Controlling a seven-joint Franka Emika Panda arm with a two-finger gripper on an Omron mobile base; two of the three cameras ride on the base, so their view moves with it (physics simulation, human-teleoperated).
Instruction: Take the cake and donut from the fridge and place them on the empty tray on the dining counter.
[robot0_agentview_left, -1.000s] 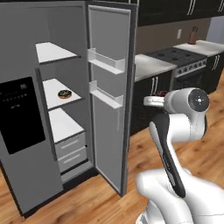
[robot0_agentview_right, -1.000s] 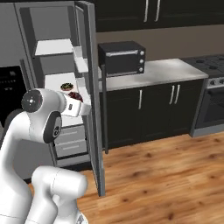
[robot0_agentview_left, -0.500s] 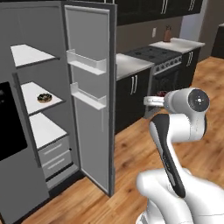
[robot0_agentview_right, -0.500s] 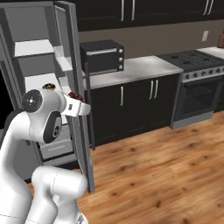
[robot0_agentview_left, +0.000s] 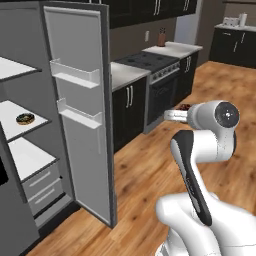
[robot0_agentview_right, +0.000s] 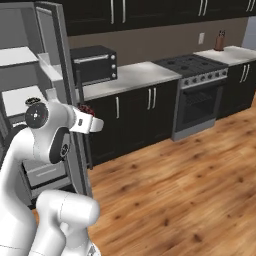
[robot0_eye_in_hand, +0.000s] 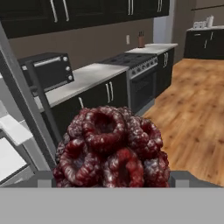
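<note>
Hand view puts the cake (robot0_eye_in_hand: 111, 148) right at my hand (robot0_agentview_right: 89, 113), jaws spread wide and clamped on its sides. I judge it light, soft and crumbly, so a gentle hold low on its flanks suits. One cake here; one donut (robot0_agentview_left: 24, 119) sits on a middle shelf of the open fridge (robot0_agentview_left: 80, 115), well apart from my hand.

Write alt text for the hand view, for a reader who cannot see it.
A dark red, lumpy cake sits in the robot's hand, filling the lower middle. Behind it are dark kitchen cabinets, a black toaster oven on a pale counter, a stove and wood floor.
</note>
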